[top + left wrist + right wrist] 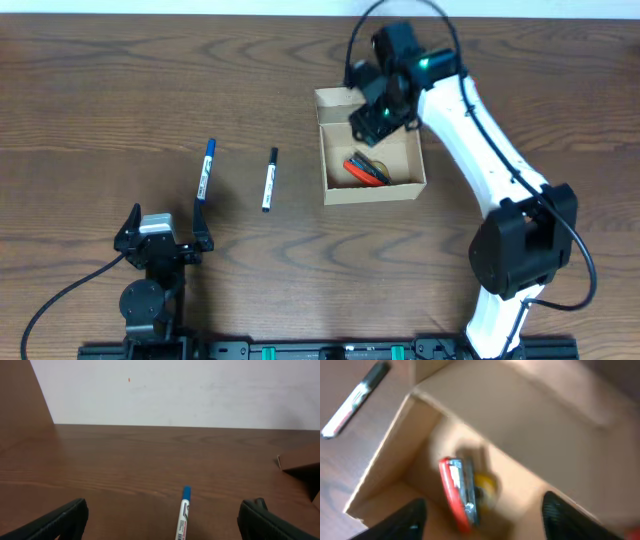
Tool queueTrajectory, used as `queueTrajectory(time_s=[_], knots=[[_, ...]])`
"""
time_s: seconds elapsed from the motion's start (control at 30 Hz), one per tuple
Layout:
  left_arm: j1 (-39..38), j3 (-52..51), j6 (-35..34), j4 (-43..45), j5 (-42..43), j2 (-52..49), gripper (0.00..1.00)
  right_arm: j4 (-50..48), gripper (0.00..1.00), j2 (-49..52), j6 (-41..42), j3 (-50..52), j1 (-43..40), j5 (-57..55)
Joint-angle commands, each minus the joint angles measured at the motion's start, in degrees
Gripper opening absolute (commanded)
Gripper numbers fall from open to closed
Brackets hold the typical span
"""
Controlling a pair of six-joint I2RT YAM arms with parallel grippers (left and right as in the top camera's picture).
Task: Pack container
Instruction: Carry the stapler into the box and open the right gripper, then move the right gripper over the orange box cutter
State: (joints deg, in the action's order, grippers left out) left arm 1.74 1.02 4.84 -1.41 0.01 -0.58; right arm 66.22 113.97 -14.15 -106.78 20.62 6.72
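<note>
The container (372, 193) is a small tan cardboard box, open, at centre right of the table. Inside lie a red tool (366, 168) and darker ones beside it. My right gripper (375, 118) hovers over the box's far end. In the right wrist view it (485, 525) is open above the red tool (454, 492), gripping nothing, with the box wall (385, 460) to its left. My left gripper (168, 228) is raised at the front left, open and empty. A blue-capped marker (184, 510) lies just ahead between its fingers (60, 520), untouched.
Two loose markers lie on the wooden table left of the box: the blue-capped one (205, 170) and a black-capped one (269, 180), which also shows in the right wrist view (355, 400). The box's corner (300, 460) shows at the left wrist view's right edge.
</note>
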Motion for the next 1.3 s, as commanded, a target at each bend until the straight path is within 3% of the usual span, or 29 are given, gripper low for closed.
queueTrajectory(time_s=[0.0,0.03,0.3,0.4,0.6,0.67,0.9,1.27], knots=[[0.22,-0.76,0.76,-2.97,0.96,0.37,0.95,3.63,0.77,-0.48,3.61,-8.87,-1.66,-11.52],[0.22,-0.76,0.76,-2.97,0.96,0.37,0.95,5.11,0.82,-0.48,3.82,-11.26,-2.25,-13.29],[0.22,-0.76,0.76,-2.97,0.96,0.37,0.95,10.27,0.85,-0.50,4.46,-22.67,-13.81,-18.53],[0.22,-0.76,0.76,-2.97,0.96,0.37,0.95,9.84,0.80,-0.39,3.76,-22.40,-19.69,-15.15],[0.22,-0.76,0.76,-2.97,0.96,0.37,0.95,5.92,0.79,-0.39,3.56,-22.36,-27.36,-10.03],[0.22,-0.76,0.76,-2.97,0.96,0.37,0.95,3.91,0.74,0.46,3.26,-22.27,-29.09,-7.08],[0.22,-0.76,0.76,-2.97,0.96,0.37,0.95,3.23,0.73,7.56,1.22,-22.27,-30.38,-0.50],[0.22,-0.76,0.76,-2.97,0.96,0.37,0.95,2.19,0.73,15.82,0.61,-22.27,-30.45,-0.28]])
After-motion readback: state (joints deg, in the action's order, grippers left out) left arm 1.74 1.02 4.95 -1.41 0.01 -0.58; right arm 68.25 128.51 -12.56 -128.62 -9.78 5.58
